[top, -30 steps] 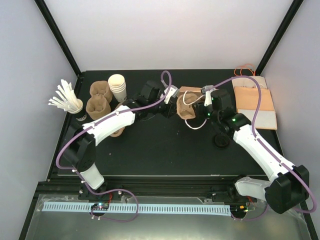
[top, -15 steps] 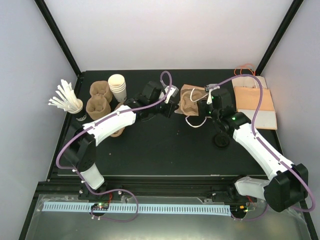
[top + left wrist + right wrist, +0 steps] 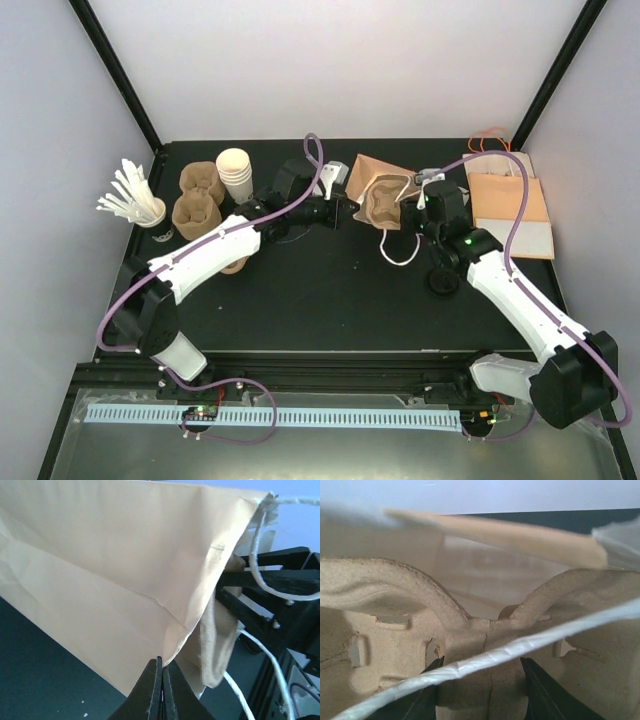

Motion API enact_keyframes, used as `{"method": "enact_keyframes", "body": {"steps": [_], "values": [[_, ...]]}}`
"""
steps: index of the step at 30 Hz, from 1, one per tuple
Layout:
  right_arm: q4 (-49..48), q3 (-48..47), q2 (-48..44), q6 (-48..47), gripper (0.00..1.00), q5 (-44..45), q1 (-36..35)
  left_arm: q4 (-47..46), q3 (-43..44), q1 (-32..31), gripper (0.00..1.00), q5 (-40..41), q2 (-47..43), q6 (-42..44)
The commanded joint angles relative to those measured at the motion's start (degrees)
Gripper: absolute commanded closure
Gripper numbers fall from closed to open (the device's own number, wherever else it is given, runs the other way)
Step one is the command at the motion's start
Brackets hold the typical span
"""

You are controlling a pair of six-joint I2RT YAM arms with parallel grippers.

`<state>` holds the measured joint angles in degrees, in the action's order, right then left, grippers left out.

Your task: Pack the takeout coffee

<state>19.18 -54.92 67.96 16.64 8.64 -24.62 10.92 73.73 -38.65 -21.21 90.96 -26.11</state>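
A brown paper bag is held up at the back centre, mouth toward the right arm. My left gripper is shut, pinching the bag's rim at the mouth corner. My right gripper holds the middle stem of a pulp cup carrier, which sits at the bag's mouth. The bag's white cord handle crosses in front of the carrier. The takeout coffee, showing its black lid, stands on the table under the right forearm, partly hidden.
At the back left are a stack of lidless white cups, a stack of pulp carriers and a dark cup of white stirrers. Flat brown bags lie at the back right. A loop of white cord hangs from the bag.
My left gripper has closed on the bag's rim and drawn it up, spreading the mouth. The right gripper with the carrier has shifted slightly toward the back.
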Motion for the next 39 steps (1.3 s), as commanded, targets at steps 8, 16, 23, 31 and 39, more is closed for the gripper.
{"method": "enact_keyframes", "body": {"steps": [8, 16, 23, 31, 39], "values": [[1.8, -5.1, 2.0, 4.9, 0.58, 3.4, 0.4, -3.1, -3.9, -1.8, 0.98, -5.4, -4.8, -4.2], [-1.3, -4.2, 2.6, 5.6, 0.59, 1.6, 0.4, -3.0, -5.6, -4.2, 0.98, -8.5, -7.2, -6.2], [-5.9, 1.3, 2.1, 3.9, 0.59, -3.3, 0.3, -6.7, -7.2, -4.3, 0.98, -12.1, -9.1, -10.0], [-6.6, 4.9, 3.3, 1.9, 0.56, -7.8, 0.1, -9.7, -9.4, -4.7, 0.98, -15.7, -9.6, -13.1], [-10.0, 6.1, -0.9, -3.5, 0.56, -19.0, -0.1, -12.5, -12.1, -7.7, 0.98, -18.2, -10.1, -16.2]]}}
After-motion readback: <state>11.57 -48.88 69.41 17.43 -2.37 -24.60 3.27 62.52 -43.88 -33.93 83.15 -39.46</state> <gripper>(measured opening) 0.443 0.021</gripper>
